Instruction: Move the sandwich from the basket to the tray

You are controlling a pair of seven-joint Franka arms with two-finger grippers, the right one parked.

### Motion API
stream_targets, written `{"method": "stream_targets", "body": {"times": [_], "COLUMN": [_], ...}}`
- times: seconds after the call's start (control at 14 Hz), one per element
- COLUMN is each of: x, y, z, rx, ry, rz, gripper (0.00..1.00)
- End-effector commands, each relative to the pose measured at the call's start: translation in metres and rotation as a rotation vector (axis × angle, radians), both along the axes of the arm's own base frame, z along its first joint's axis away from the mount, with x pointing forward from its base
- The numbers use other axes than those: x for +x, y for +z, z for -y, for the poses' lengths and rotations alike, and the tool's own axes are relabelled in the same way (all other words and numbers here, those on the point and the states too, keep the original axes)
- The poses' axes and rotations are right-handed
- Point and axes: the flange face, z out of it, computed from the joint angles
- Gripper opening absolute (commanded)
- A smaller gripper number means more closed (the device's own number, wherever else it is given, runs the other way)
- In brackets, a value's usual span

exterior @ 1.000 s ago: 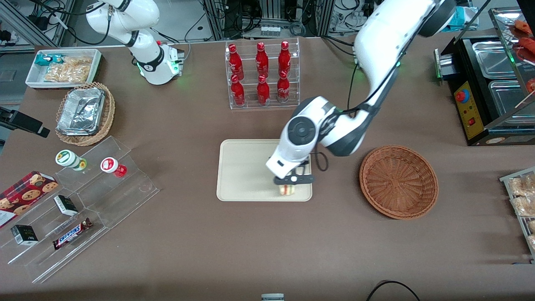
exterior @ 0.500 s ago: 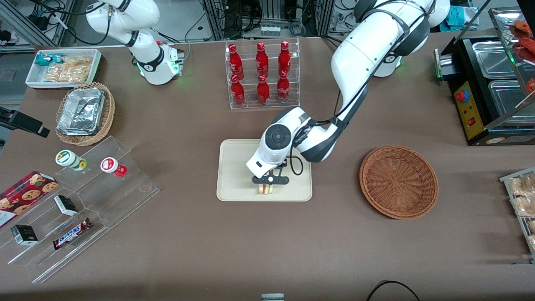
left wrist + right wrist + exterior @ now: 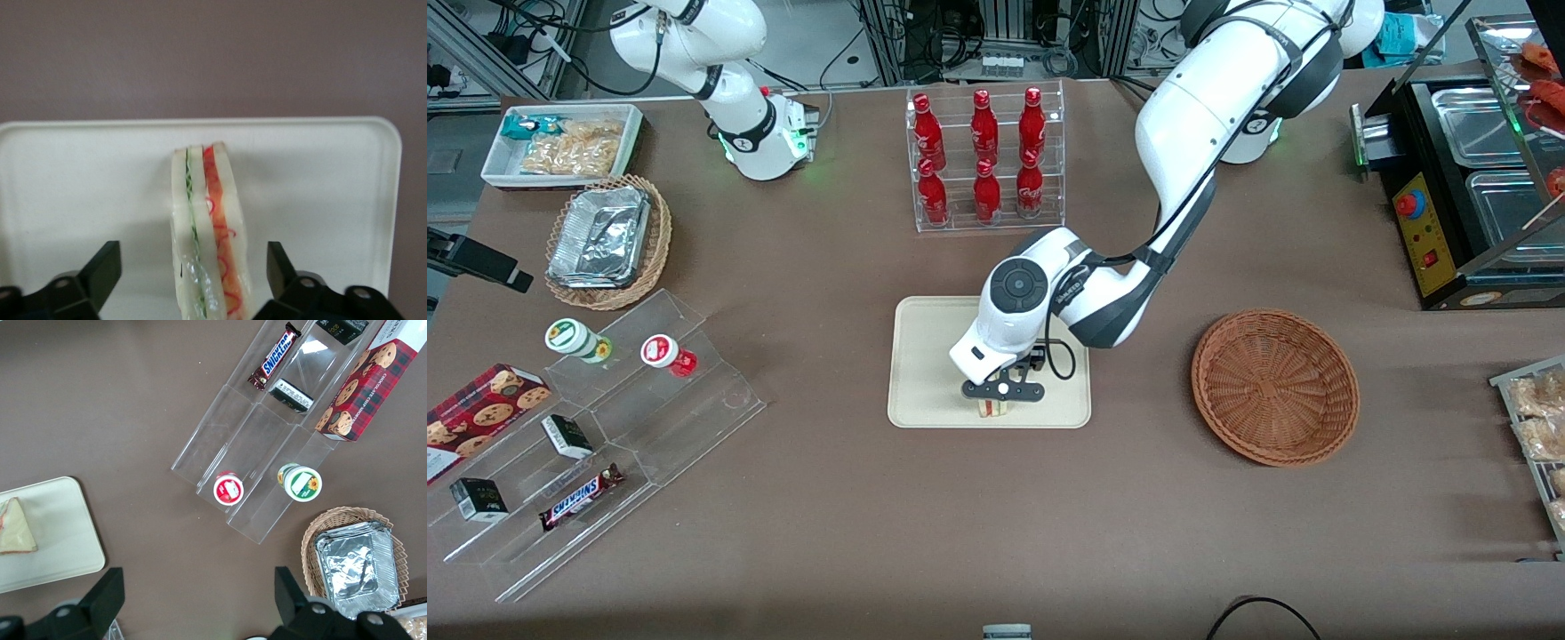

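My left hand [image 3: 1003,394] hangs low over the tray [image 3: 925,356], at the edge nearer the front camera. A second ago it was over the tray's corner toward the basket [image 3: 1274,387]; since then it has slid along that edge to about the middle and settled. My dark fingers [image 3: 103,267] now stand spread, with a clear gap on each side of the sandwich [image 3: 208,233], so I judge it released and the placing nearly done; only lifting away seems left. The sandwich stands on its edge on the tray: a slim wedge of pale, soft bread with a green and a red-pink layer under glossy clear wrap. The tray is smooth, cream, low-rimmed, with rounded corners. The basket, round reddish-brown wicker, sits empty on the brown matte tabletop [image 3: 827,498], well apart.
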Motion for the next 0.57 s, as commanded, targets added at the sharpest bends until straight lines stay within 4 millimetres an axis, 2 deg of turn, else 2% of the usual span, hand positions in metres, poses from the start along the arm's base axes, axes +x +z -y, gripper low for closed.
{"method": "stream_targets", "body": {"times": [0.0,0.07,0.21,0.29,0.36,0.5], "x": [0.013,0.019,0.03,0.044,0.055,0.057], "y": [0.044,0.065,0.108,0.135,0.153,0.194], "z": [-0.016,-0.029,-0.069,-0.104,-0.14,-0.197], "rx": [0.021,0.043,0.129,0.148,0.144,0.129], "ry": [0.025,0.039,0.088,0.143,0.194,0.132], "rz": [0.063,0.073,0.053,0.056,0.039,0.019], "gripper": [1.0,1.0,1.0,1.0,1.0,1.0]}}
